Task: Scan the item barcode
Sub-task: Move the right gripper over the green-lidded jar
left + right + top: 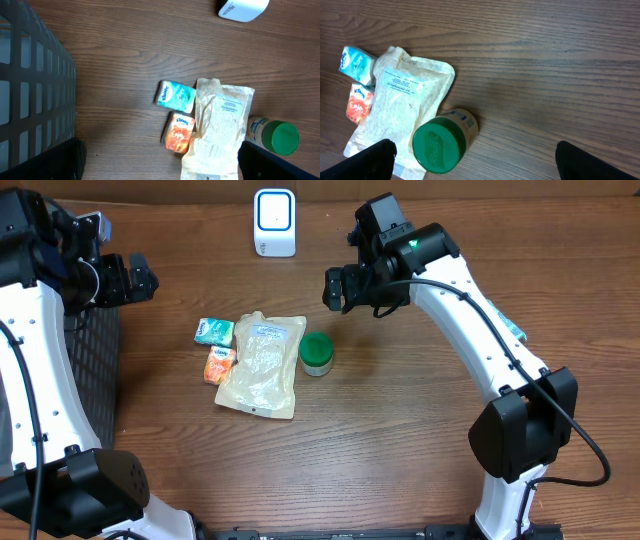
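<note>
The right tool (336, 288) is hanging over the counter (400, 460). The jar (317, 353) is standing just nearer than it and slightly to its left. The pouch (260, 365) is lying flat just beside the jar, further left of this tool. Two tissue packs are lying against the pouch's left edge, the far pack (214, 331) behind the near pack (220, 364). The scanner (275, 222) is standing behind both tools and between them. The left tool (140, 277) is hovering by the basket (95, 370), which is sitting to its left and nearer; the packs are lying to its right.
</note>
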